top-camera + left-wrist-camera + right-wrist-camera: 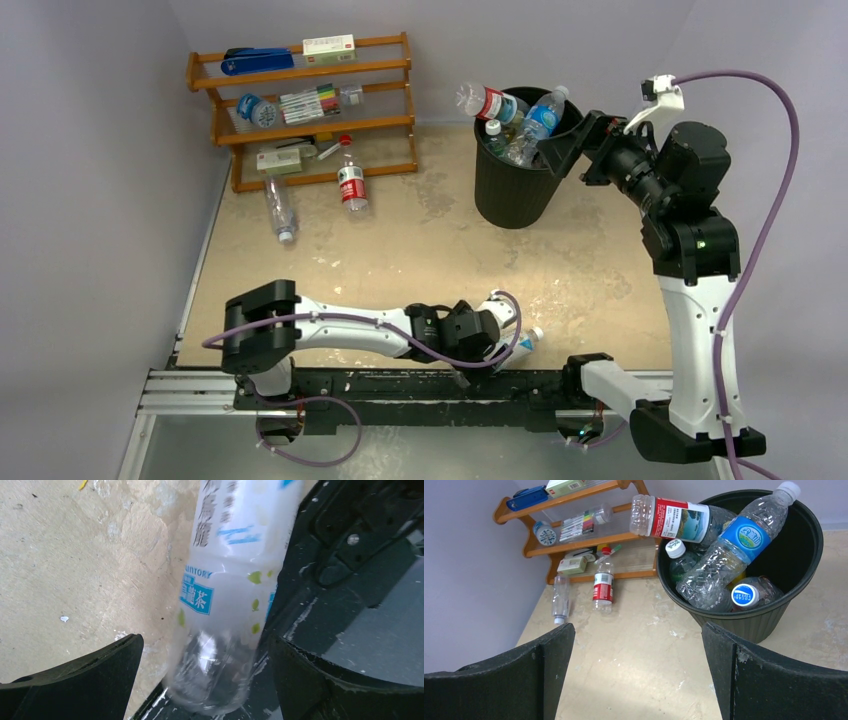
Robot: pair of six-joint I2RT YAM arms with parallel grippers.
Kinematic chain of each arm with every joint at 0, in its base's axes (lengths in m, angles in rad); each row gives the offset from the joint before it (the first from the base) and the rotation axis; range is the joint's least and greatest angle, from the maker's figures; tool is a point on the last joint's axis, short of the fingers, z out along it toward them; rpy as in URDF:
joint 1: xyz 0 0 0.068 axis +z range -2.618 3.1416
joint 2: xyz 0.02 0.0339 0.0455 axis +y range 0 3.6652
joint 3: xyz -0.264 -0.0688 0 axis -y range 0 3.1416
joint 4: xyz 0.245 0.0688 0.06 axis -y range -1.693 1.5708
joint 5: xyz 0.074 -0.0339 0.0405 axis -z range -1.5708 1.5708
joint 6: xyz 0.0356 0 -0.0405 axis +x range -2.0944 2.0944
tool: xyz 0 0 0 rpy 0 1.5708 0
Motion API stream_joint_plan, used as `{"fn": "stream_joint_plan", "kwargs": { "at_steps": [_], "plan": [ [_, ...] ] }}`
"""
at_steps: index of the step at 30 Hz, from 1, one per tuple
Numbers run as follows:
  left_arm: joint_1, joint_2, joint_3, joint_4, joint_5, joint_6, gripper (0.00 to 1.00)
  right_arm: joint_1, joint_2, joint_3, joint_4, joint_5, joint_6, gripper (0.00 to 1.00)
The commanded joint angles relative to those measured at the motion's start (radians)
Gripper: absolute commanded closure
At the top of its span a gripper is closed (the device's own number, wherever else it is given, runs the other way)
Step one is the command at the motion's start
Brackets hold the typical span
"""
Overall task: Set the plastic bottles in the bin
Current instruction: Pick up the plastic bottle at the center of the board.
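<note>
A clear plastic bottle [230,580] with a white and blue label [527,338] lies at the table's near edge against the black rail; its cap end shows past my left wrist. My left gripper [205,680] is open and straddles its base, with a gap on the left side. The black bin [515,190] stands at the back, holding several bottles, among them a red-labelled one [676,517] and a blue-labelled one [739,537]. My right gripper [636,675] hangs open and empty beside the bin's right rim [570,145]. Two more bottles [351,185] [281,212] lie before the shelf.
A wooden three-tier shelf [300,70] stands in the back left corner with a blue stapler [257,60], marker pens [310,100] and a small bottle [258,108]. The black base rail [400,385] runs along the near edge. Walls close in left and behind.
</note>
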Motion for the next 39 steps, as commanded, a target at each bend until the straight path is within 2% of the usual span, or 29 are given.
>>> {"fn": "stream_joint_plan", "kwargs": {
  "at_steps": [1, 6, 9, 11, 14, 18, 23, 27, 33, 39],
  "plan": [
    [-0.018, 0.056, 0.054, 0.040, -0.086, 0.000, 0.05, -0.002, -0.019, -0.011, 0.033, -0.026, 0.006, 0.00],
    [-0.046, 0.099, 0.062, 0.114, -0.054, -0.015, 0.05, -0.002, -0.013, -0.028, 0.049, -0.037, 0.005, 0.00],
    [-0.048, 0.132, 0.065, 0.120, -0.100, -0.017, 0.07, -0.002, -0.012, -0.045, 0.058, -0.043, 0.005, 0.00],
    [-0.046, 0.134, 0.059, 0.121, -0.149, -0.016, 0.17, -0.002, -0.013, -0.054, 0.062, -0.042, 0.002, 0.00],
    [-0.007, 0.116, 0.053, 0.119, -0.165, -0.025, 0.39, -0.002, -0.009, -0.061, 0.062, -0.033, -0.005, 0.00],
    [0.069, 0.013, 0.021, 0.134, -0.191, -0.034, 0.56, -0.002, 0.000, -0.061, 0.067, -0.029, -0.005, 0.00],
    [0.181, -0.214, -0.050, 0.198, -0.264, -0.033, 0.54, -0.002, -0.004, -0.089, 0.080, -0.046, 0.002, 0.00],
    [0.217, -0.320, -0.045, 0.258, -0.309, 0.008, 0.54, -0.003, -0.010, -0.160, 0.117, -0.105, 0.028, 0.01],
    [0.221, -0.375, -0.013, 0.361, -0.319, 0.052, 0.53, -0.004, -0.021, -0.277, 0.209, -0.222, 0.103, 0.02],
    [0.222, -0.345, 0.014, 0.421, -0.279, 0.074, 0.53, -0.004, -0.014, -0.387, 0.393, -0.386, 0.205, 0.02]
  ]
}}
